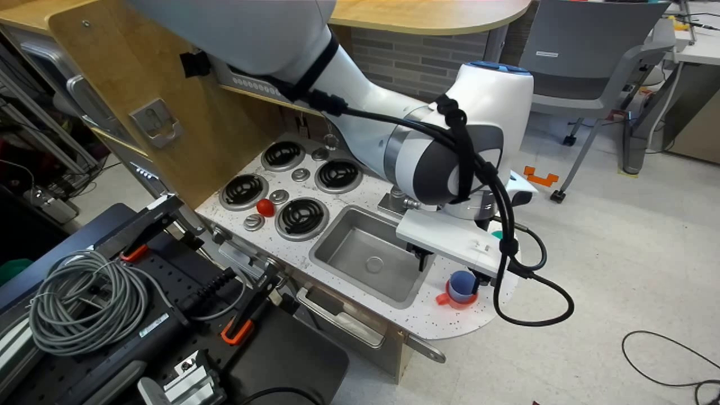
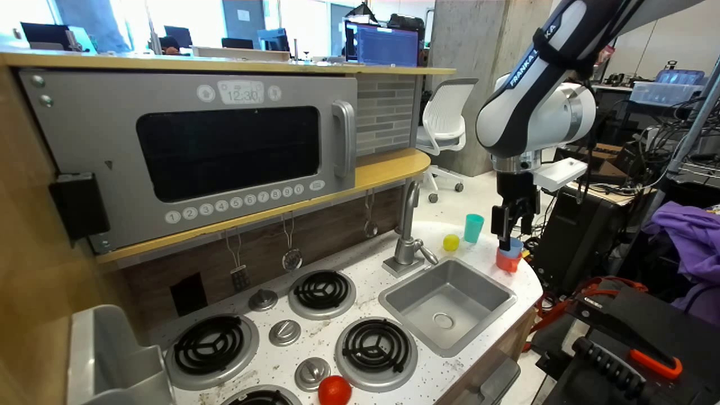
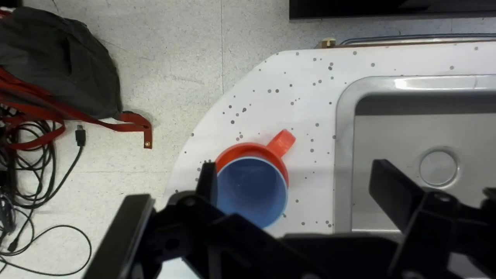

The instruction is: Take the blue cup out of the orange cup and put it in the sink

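The blue cup (image 1: 462, 284) stands inside the orange cup (image 1: 464, 305) at the rounded end of the counter, and its upper part sticks out. In an exterior view the blue cup (image 2: 514, 246) and the orange cup (image 2: 508, 262) show beneath the fingers. In the wrist view the open gripper (image 3: 295, 174) has one finger at the left side of the blue cup (image 3: 252, 190); I cannot tell whether it touches. The other finger is far to the right, over the sink (image 3: 387, 147). The orange cup's handle (image 3: 281, 142) points toward the upper right.
The sink (image 2: 450, 306) lies beside the cups, with a faucet (image 2: 406, 247) behind it. A yellow ball (image 2: 450, 242) and a teal cup (image 2: 473, 228) stand at the counter's back. A red round object (image 1: 265, 207) lies by the stove burners (image 1: 302, 218).
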{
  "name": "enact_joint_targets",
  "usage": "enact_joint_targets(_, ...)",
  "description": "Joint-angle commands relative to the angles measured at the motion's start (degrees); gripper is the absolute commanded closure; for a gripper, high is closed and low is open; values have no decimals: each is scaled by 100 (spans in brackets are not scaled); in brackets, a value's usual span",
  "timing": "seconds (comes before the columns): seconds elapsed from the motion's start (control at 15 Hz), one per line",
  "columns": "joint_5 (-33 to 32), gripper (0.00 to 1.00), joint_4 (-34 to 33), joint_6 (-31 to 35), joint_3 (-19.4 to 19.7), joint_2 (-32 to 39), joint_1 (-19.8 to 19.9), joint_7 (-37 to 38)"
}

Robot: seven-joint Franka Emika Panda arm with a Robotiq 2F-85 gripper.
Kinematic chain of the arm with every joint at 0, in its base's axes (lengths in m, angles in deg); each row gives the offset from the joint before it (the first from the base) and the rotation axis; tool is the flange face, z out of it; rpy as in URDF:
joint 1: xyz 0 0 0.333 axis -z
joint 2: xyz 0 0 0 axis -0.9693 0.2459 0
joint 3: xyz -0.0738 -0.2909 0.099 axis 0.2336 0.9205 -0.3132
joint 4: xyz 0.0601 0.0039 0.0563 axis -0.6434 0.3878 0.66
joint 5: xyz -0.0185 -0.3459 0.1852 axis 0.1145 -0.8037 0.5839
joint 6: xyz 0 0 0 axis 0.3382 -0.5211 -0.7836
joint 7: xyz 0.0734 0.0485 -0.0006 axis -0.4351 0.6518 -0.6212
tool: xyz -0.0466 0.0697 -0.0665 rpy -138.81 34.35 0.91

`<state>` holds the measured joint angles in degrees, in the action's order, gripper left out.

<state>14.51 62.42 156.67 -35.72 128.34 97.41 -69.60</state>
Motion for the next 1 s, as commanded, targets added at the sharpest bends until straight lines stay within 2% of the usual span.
enact_joint_targets(0.0, -234, 0, -305, 3, 100, 290, -158, 258)
enact_joint_targets(0.4, -405, 0, -412, 3, 151, 440, -349, 441)
enact_joint_targets(0.47, -422, 3, -432, -9, 149, 452, -370, 458)
enact_joint_targets(0.53, -430, 27, -452, -20, 147, 467, -386, 470)
enact_joint_targets(0.67, -429, 28, -483, -36, 145, 479, -404, 488)
enact_joint_targets(0.93, -379, 60, -530, -90, 141, 456, -355, 511)
